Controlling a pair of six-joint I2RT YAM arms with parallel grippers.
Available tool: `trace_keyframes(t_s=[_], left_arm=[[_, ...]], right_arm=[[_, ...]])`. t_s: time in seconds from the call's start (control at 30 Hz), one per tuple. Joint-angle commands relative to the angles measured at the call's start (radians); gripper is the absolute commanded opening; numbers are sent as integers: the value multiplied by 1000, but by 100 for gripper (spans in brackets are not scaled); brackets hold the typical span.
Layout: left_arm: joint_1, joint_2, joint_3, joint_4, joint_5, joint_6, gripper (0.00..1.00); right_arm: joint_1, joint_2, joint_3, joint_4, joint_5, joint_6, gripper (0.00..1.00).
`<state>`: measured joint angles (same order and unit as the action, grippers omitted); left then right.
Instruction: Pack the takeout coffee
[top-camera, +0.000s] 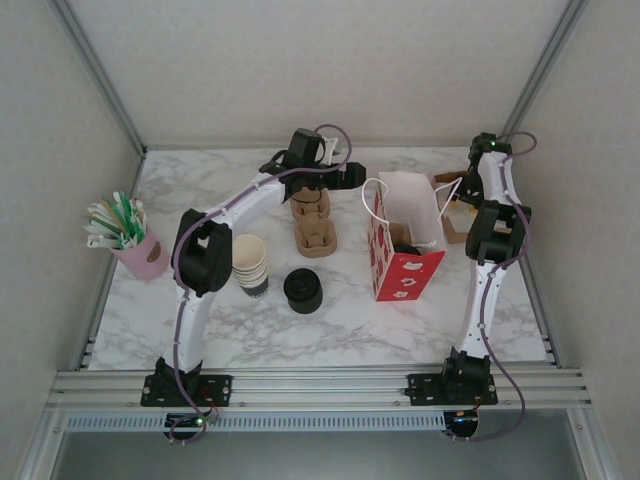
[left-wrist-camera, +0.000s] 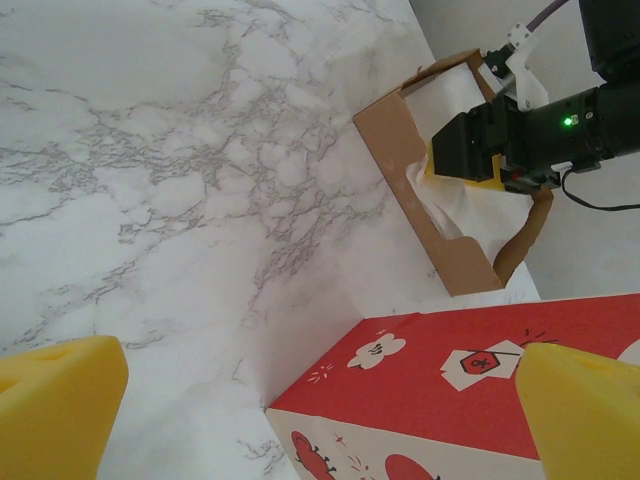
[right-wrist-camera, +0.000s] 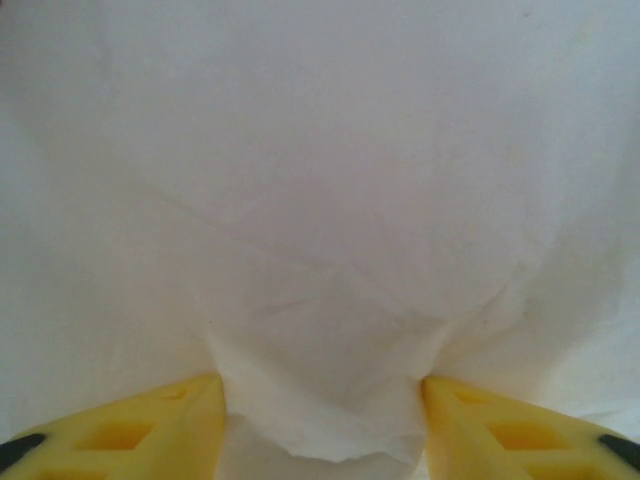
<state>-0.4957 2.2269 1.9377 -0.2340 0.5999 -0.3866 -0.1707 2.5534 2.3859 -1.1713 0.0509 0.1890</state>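
Coffee (top-camera: 405, 247) in bag (top-camera: 402, 276), near right gripper (right-wrist-camera: 320, 415)

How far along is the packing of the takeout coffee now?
Apparently done: a dark round thing, likely the takeout coffee, sits inside the red bag. In hand: the right jaws straddle a napkin fold in the brown box; a firm grip is unclear. The left jaws hang open, empty, near the bag. Left: probably moving that napkin to the bag.
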Motion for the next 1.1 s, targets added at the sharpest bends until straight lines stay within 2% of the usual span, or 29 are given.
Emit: trace_keyframes(t_s=[0.0, 0.3, 0.93, 1.07], left_arm=[[-6, -6, 25, -6, 15, -6, 100], [-14, -3, 36, -20, 11, -1, 100], [-15, 7, 49, -26, 11, 2, 100], [-15, 10, 55, -28, 12, 3, 100]], right_arm=[[-3, -63, -12, -15, -19, -5, 47], [-4, -80, 2, -3, -19, -1, 38], [-3, -120, 8, 15, -18, 13, 28], [-5, -128, 5, 18, -17, 13, 22]])
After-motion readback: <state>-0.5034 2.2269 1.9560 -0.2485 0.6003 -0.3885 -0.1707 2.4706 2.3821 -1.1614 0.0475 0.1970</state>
